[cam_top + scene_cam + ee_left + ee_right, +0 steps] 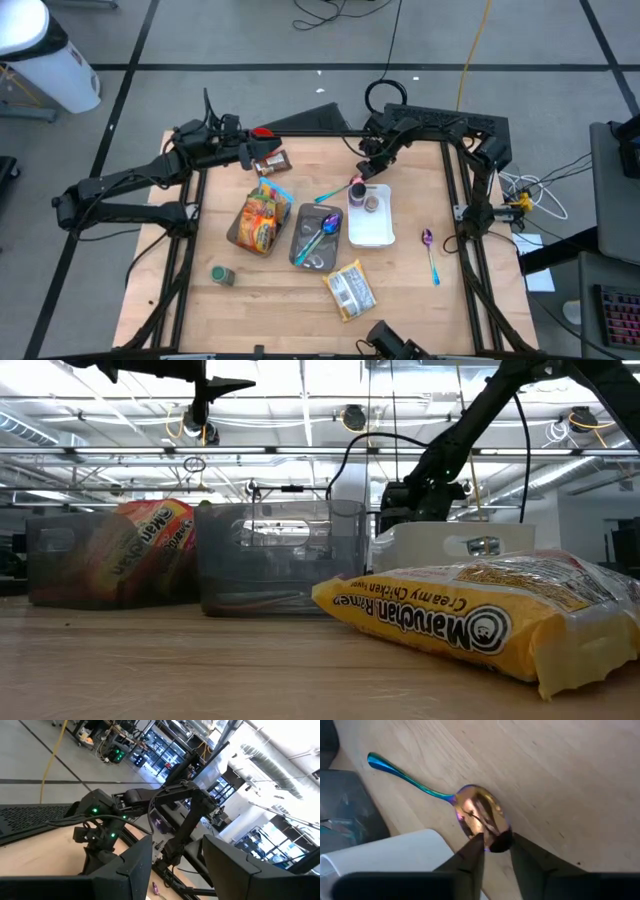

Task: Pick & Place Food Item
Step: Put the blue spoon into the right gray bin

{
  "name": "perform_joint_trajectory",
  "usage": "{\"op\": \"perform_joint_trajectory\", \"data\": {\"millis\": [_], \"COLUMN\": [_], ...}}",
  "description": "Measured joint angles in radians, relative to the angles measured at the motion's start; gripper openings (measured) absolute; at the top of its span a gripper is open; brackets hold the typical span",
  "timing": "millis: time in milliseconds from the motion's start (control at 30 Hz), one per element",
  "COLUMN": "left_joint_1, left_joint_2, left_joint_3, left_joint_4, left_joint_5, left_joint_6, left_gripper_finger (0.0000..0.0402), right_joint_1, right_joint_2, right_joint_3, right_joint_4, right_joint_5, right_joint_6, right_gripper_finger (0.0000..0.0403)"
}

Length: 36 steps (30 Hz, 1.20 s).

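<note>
**A:** At the table's (300, 300) back edge, what do we see of the right claw (362, 180)?

**B:** We see it low over the wood, just behind the white tray (372, 236). In its own wrist view the two fingers (470, 854) stand narrow. Their tips close on the near rim of a spoon's (477, 812) coppery bowl. The spoon lies flat, and its blue-green handle points away from the claw.

**A:** And the left claw (262, 158)?

**B:** It is raised near the back left corner. Its fingers (135, 870) stand well apart, and we see the room and the other arm through the gap. From above, a brown packet (277, 160) shows just beside it. The two do not touch.

**A:** Where is the food?

**B:** We count two noodle packs, both apart from the claws. The yellow pack (350, 288) lies on the table near the front edge and fills the right of the low view. The red pack (258, 218) sits in the left grey bin (232, 232). The right grey bin (300, 250), a small gap from the first, holds a second spoon (320, 234).

**A:** Anything else?

**B:** A small tin (372, 203) stands in the tray. A can (222, 275) stands front left. A purple spoon (430, 255) lies right of the tray, well apart from it.
</note>
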Motion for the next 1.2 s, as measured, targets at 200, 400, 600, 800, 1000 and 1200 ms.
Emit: {"op": "perform_joint_trajectory", "data": {"millis": [200,400,600,800,1000,1200], "left_joint_1": [0.0,0.0,0.0,0.0,0.004,0.022], "left_joint_2": [0.0,0.0,0.0,0.0,-0.001,-0.001], "left_joint_3": [0.0,0.0,0.0,0.0,0.0,0.0], "left_joint_4": [0.0,-0.001,-0.002,-0.003,-0.003,-0.004], "left_joint_5": [0.028,0.054,0.054,0.054,0.052,0.063], "left_joint_6": [-0.005,-0.022,-0.024,0.009,0.043,0.055], "left_gripper_finger": [0.0184,0.0184,0.0184,0.0184,0.0184,0.0184], "right_joint_1": [0.0,-0.001,-0.02,-0.065,-0.096,-0.091], "right_joint_2": [-0.001,-0.005,-0.075,-0.187,-0.321,-0.427], "right_joint_3": [0.0,0.0,0.0,0.0,-0.001,-0.001], "right_joint_4": [0.005,0.013,0.056,0.075,0.074,0.072], "right_joint_5": [0.018,0.02,0.051,0.052,0.046,-0.051], "right_joint_6": [-0.001,0.008,0.034,0.069,0.086,0.13], "right_gripper_finger": [0.0009,0.0004,0.0002,0.0,0.0,0.0]}}
